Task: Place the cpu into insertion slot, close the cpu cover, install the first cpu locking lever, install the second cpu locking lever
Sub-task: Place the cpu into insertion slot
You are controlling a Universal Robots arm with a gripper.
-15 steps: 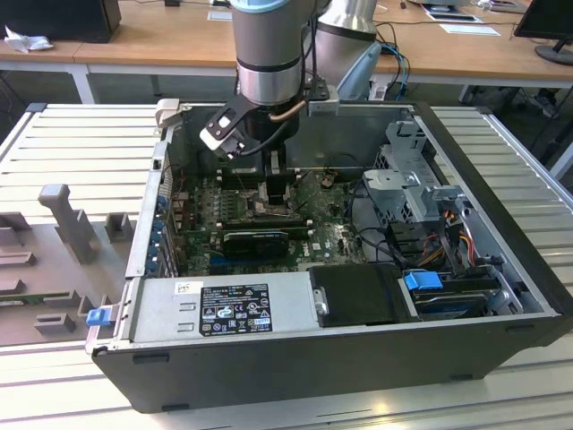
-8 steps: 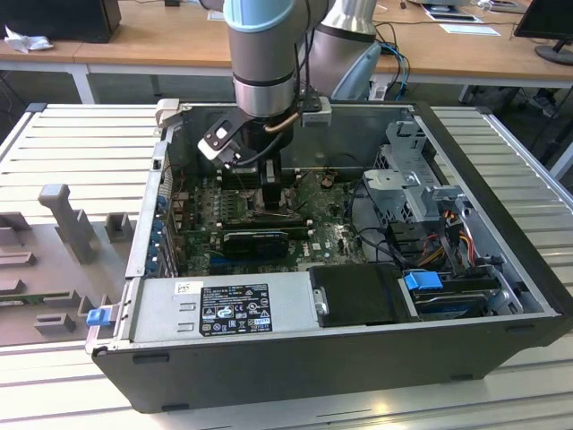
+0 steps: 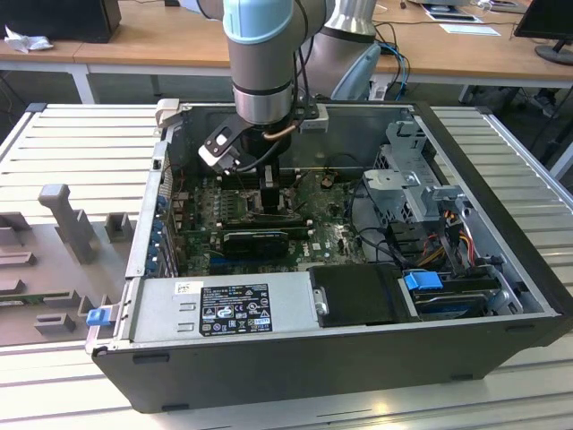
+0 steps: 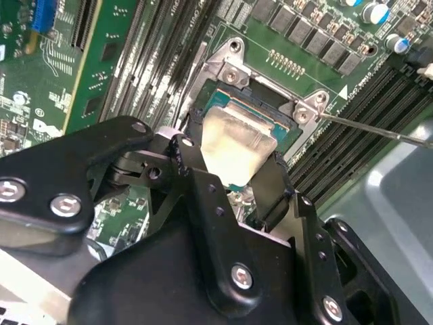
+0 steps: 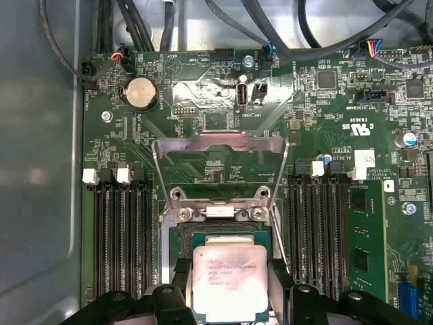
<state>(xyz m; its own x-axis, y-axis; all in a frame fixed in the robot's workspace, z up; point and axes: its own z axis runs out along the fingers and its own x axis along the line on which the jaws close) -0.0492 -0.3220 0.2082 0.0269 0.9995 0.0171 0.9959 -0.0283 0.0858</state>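
The cpu is a flat square chip with a pale silver face. My gripper is shut on it, one black finger on each side. The chip sits low over the insertion slot, whose black rim shows just beyond its edge. I cannot tell whether the chip touches the slot. The cpu cover, a silvery frame with a square window, stands swung open past the slot. A thin metal locking lever sticks out beside the socket. In the exterior view my gripper reaches down into the open computer case.
Long black memory slots flank the socket on both sides. A coin battery and cable plugs sit beyond the cover. The power supply, drive cage and case walls hem in the motherboard.
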